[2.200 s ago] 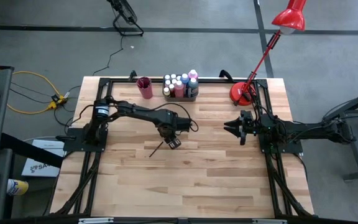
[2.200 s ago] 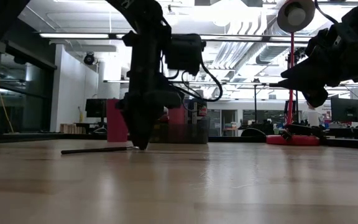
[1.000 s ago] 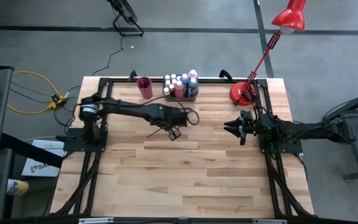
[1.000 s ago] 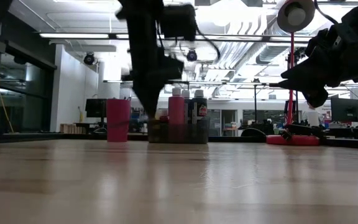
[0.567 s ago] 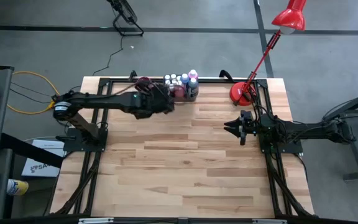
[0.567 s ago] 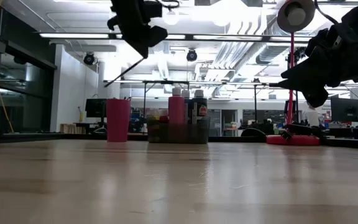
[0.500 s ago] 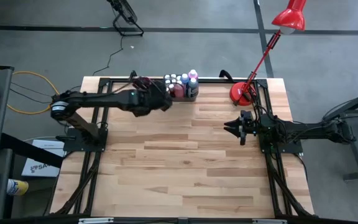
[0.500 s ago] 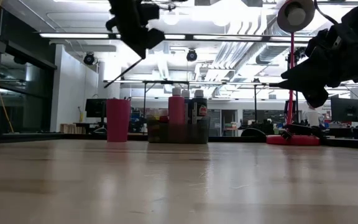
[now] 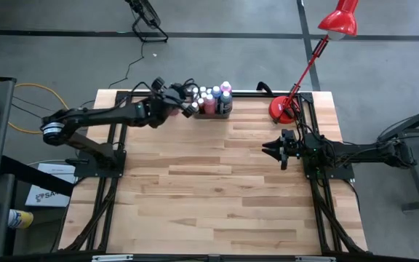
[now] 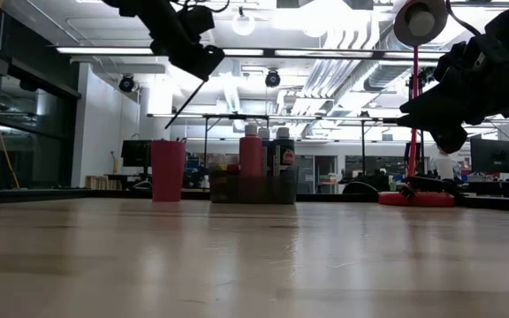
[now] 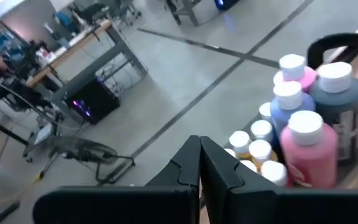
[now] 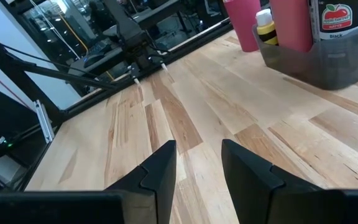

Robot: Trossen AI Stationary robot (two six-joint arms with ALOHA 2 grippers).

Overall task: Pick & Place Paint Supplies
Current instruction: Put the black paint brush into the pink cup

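At the table's far left, the left arm reaches out over the back edge, and the left gripper point(image 9: 172, 97) hangs high above the red cylindrical cup point(image 10: 168, 170), which stands on the wood just beside the grey tray point(image 9: 228, 111); its jaws are pressed together on a thin dark paintbrush point(image 10: 186, 108), which in the low view slants down from the fingers toward the cup, its lower tip clear above the cup's rim; in the high view the gripper covers the cup; the left wrist view shows the two dark fingers point(image 11: 219, 168) meeting with no gap, and past them the paint bottles point(image 11: 306, 152) packed upright in the tray, a pink one nearest, blue and dark blue behind it, small yellow ones alongside, all with pale caps; further right, the red desk lamp point(image 9: 284, 108) stands with its base on the table's back right corner and its shade out past the edge; the right gripper point(image 9: 273, 151) waits off the tabletop near the table's right side, well apart from the tray, its jaws standing parted with bare wood showing between the fingers point(image 12: 160, 168) and nothing held.
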